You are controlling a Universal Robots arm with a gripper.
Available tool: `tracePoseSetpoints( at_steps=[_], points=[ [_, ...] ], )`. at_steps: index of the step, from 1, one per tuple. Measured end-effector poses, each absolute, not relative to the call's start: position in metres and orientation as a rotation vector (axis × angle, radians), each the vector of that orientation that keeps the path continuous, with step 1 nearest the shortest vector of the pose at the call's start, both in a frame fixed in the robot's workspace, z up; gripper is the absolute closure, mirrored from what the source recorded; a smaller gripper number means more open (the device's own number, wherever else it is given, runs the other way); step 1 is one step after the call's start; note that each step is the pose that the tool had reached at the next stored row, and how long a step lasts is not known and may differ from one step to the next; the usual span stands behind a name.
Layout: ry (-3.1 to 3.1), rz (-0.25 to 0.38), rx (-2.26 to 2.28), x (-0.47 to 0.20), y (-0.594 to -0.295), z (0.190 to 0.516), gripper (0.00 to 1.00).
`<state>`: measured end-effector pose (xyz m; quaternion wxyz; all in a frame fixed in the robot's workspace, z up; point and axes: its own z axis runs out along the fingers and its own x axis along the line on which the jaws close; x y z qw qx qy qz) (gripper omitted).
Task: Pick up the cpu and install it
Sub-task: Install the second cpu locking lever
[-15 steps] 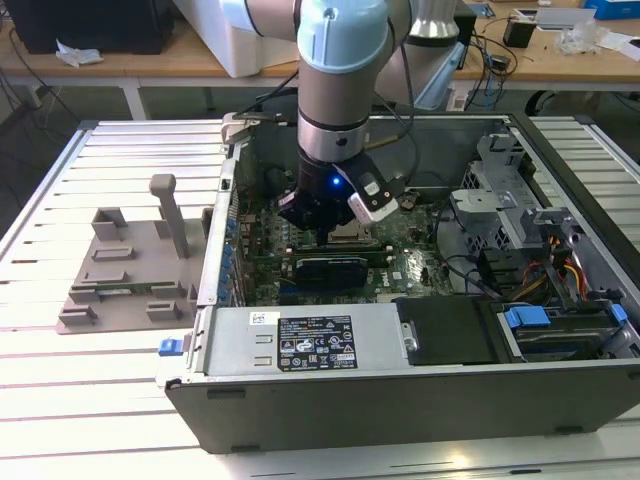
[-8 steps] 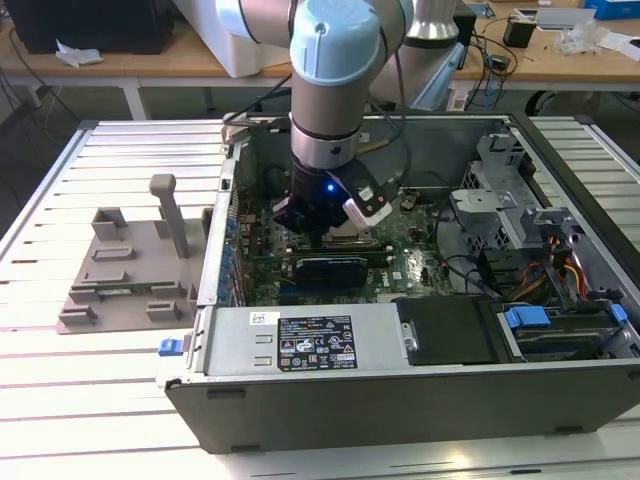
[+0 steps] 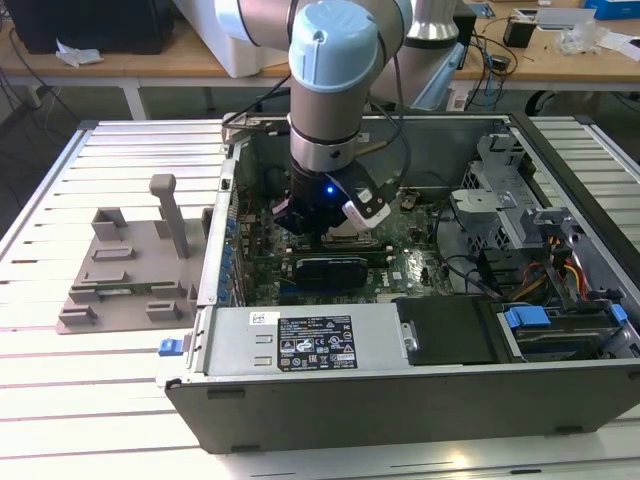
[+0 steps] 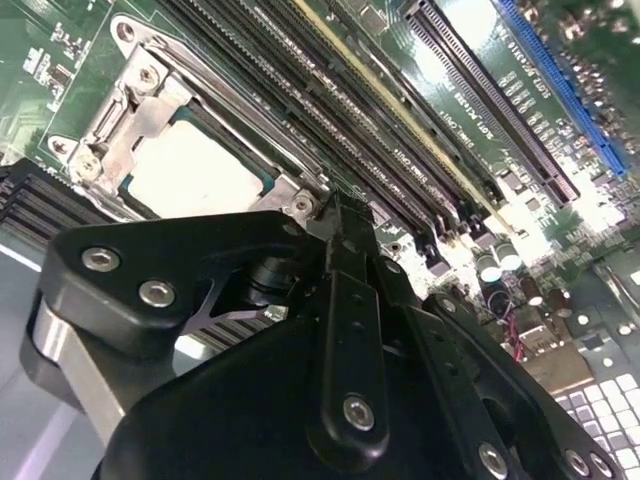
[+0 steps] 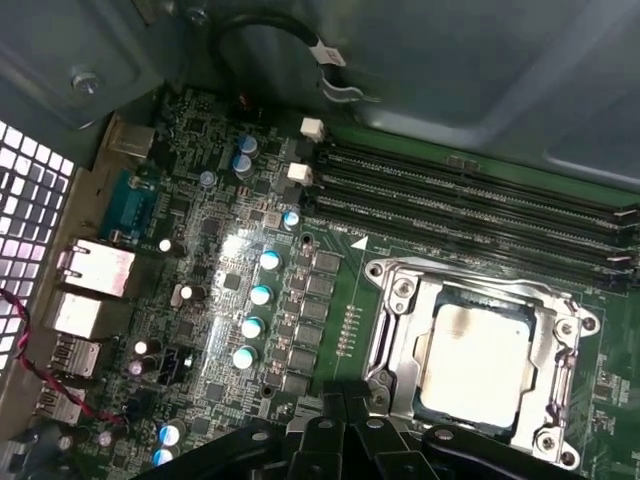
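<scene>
First wrist view puts the cpu (image 5: pixel 475 362) at the lower right of the frame, lying flat inside the metal socket frame (image 5: pixel 395 320) on the green motherboard (image 5: pixel 215 270); its silver top glares under the light. In the second wrist view the same cpu (image 4: pixel 195 170) sits at the upper left, seated in the socket frame (image 4: pixel 135 110), with nothing touching it. The gripper (image 4: pixel 340 215) rises from the bottom of that frame, its black fingers (image 4: pixel 350 300) drawn together to a single narrow tip and empty, the tip just beside the frame's near corner. Long memory slots (image 4: pixel 400 130) run diagonally past the socket toward the lower right, and a blue slot (image 4: pixel 565 90) lies near the right edge. In the exterior view the gripper (image 3: pixel 325 225) hangs at the end of the arm (image 3: pixel 330 70) inside the open computer case (image 3: pixel 400 390), at the frame's centre. A grey fixture tray (image 3: pixel 125 265) rests on the slatted worktop (image 3: pixel 60 180) at the left of the frame, right beside the case.
</scene>
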<state>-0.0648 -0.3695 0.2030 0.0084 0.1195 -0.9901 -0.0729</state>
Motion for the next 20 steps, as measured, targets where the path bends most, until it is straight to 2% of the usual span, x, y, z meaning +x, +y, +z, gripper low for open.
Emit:
tracePoseSetpoints(
  at_steps=[8, 11, 20],
  points=[
    [-3.094, -0.232, 0.373, -0.065, -0.37, 0.199, 0.89],
    [-3.095, -0.232, 0.374, -0.065, -0.369, 0.213, 0.89],
    [-3.084, -0.207, 0.371, -0.037, -0.341, 0.215, 0.89]
  ],
)
